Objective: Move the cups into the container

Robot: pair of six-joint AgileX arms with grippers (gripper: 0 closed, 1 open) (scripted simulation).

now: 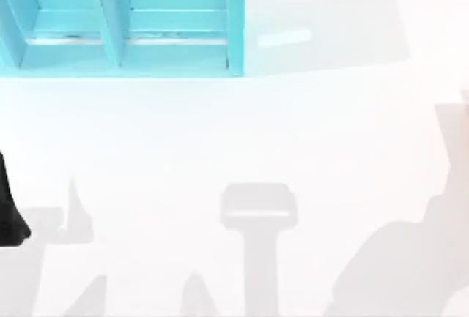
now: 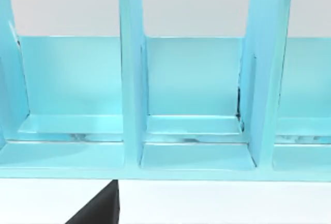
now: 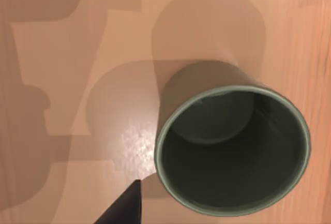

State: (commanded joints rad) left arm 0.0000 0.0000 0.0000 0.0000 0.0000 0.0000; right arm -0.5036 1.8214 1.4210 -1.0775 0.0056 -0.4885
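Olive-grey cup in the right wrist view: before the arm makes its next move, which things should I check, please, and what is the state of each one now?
1. Dark olive-grey cup stands upright, mouth open: ok.
2. The cup is empty inside: ok.
3. Right tool is close to the cup: ok, a dark part of it shows just beside the rim.
4. Right tool has a grip on the cup: cannot tell.
5. Light-blue container has free room: ok, the sections seen from the left wrist hold nothing.
6. Left tool is away from the cup: ok, it faces the container.
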